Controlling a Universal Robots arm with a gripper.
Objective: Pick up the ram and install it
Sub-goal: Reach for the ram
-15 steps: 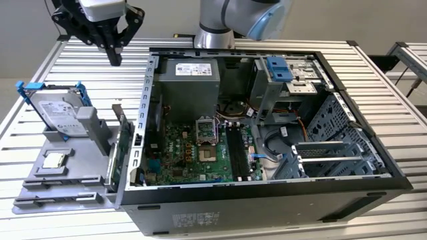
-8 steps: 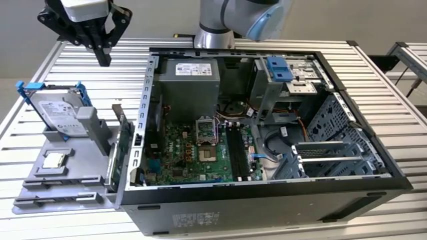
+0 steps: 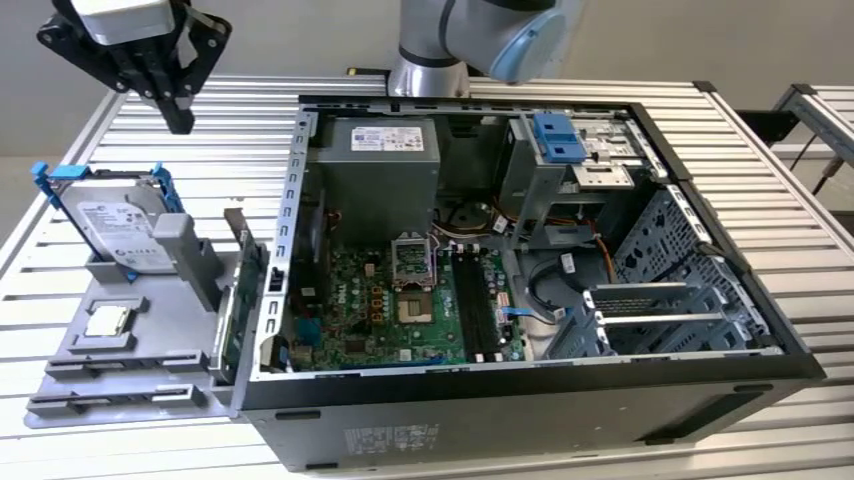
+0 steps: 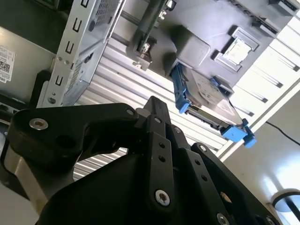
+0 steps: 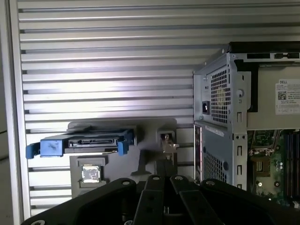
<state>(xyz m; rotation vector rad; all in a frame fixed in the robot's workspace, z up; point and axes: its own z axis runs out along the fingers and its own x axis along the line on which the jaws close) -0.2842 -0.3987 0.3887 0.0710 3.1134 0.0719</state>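
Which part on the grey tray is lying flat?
The small square chip. It lies face up, while the hard drive and the ram both stand on edge.

A slatted metal table carries 2 things: an open computer case lying on its side, and a grey tray just beside it, on the exterior view's left.

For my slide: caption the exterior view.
Shut end effector hovers near the tray holding hard drive, chip and ram, beside the open case.
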